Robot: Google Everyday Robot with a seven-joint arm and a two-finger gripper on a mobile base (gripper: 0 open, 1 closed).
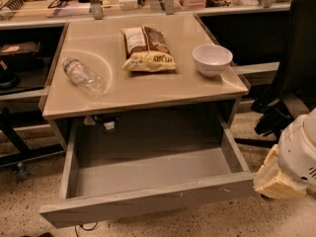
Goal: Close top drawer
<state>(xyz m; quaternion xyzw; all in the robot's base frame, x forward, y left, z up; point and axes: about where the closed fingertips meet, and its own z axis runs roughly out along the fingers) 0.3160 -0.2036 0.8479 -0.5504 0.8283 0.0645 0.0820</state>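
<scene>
Grey top drawer [148,204] gapes wide open. The tool [275,180] hangs beside its right front corner; its grip I cannot tell.

Gripper [275,180] low right, blurred; arm [302,151] edge-cropped.

Gripper [276,180] sits just off the worktop's [148,89] front-right corner, below its level: cream-yellow, blocky, stepped edges (foam-like look). Behind it, 1 rounded white housing [302,149], smooth shell, a few short dark vent slots low on its right side.
</scene>
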